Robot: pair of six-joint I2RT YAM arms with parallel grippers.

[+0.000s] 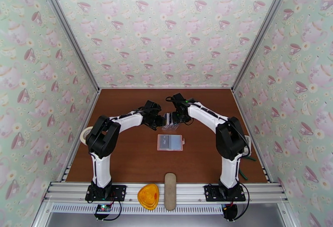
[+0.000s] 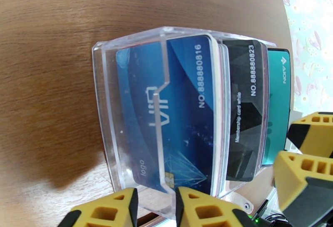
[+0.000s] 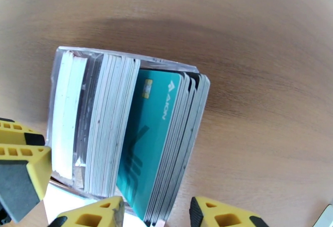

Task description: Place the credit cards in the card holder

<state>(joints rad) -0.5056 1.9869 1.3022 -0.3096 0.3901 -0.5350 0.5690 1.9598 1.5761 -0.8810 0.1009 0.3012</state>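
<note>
The credit cards stand packed in a clear plastic rack point(image 2: 106, 111) at mid-table: a blue VIP card point(image 2: 183, 111), a black card point(image 2: 245, 107) and a teal card point(image 3: 150, 140), plus several pale ones. My left gripper point(image 2: 156, 211) is narrowed onto the rack's near edge. My right gripper point(image 3: 156, 217) is open, with its fingers on either side of the teal card and the few cards behind it. In the top view both grippers, left point(image 1: 160, 120) and right point(image 1: 175, 118), meet at the rack. The pale pink card holder point(image 1: 170, 142) lies flat just in front of them.
A long beige oval case point(image 1: 170, 190) and an orange object point(image 1: 148, 195) rest on the front rail. A tape roll point(image 1: 85, 134) sits at the table's left edge. Patterned walls enclose the brown table point(image 1: 125, 161).
</note>
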